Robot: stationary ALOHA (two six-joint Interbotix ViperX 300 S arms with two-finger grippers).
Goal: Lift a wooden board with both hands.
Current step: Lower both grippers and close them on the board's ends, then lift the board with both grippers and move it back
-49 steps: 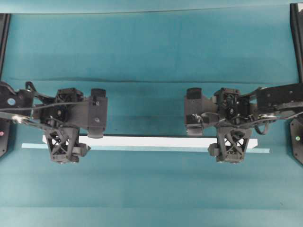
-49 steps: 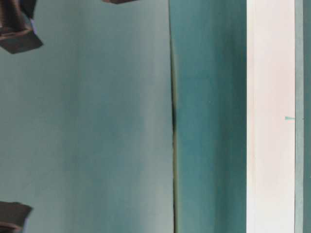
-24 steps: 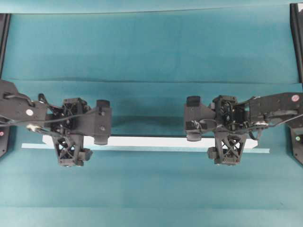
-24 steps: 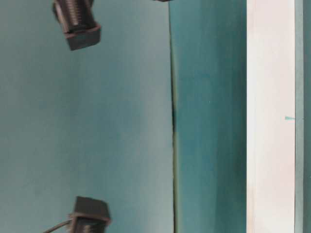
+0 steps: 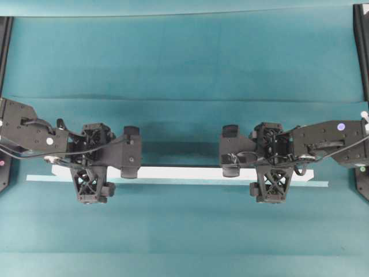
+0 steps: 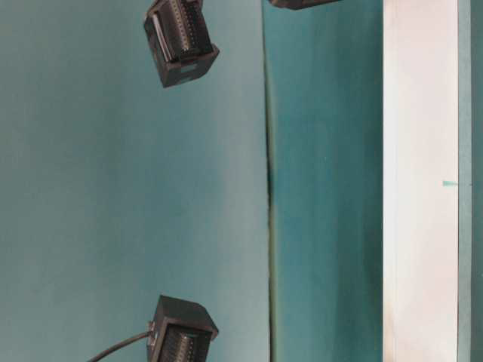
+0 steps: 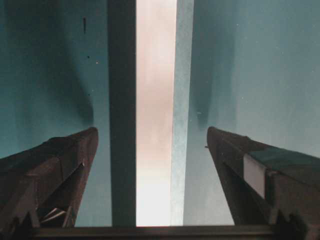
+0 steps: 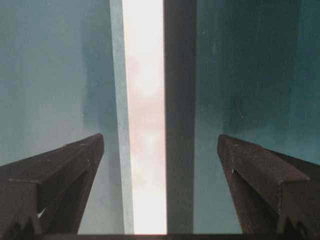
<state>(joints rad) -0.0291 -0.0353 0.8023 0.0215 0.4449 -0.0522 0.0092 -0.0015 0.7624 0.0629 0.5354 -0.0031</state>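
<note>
board position: the wooden board (image 5: 181, 172) lies flat on the teal table (image 5: 184, 63), running left to right across most of its width in the overhead view, with a thin pale teal tape strip (image 5: 173, 181) along its near edge. the left gripper (image 5: 90, 184) sits over the board near its left end, and the right gripper (image 5: 271, 184) sits over it near its right end; the two are well apart. in the left wrist view the board (image 7: 155, 110) runs straight up the middle between the left gripper (image 7: 152, 145) fingers (image 7: 60, 155), which are spread wide with clear table on either side of the board and no contact. in the right wrist view the board (image 8: 145, 110) likewise runs between the right gripper (image 8: 160, 150) fingers (image 8: 65, 160), also spread wide and clear of both edges. a dark shadow band lies beside the board in both wrist views. in the table-level view the board (image 6: 419, 181) shows as a white strip at the right of the frame, with black arm parts (image 6: 181, 38) hanging above the table; whether the board rests on the surface there cannot be told.
</note>
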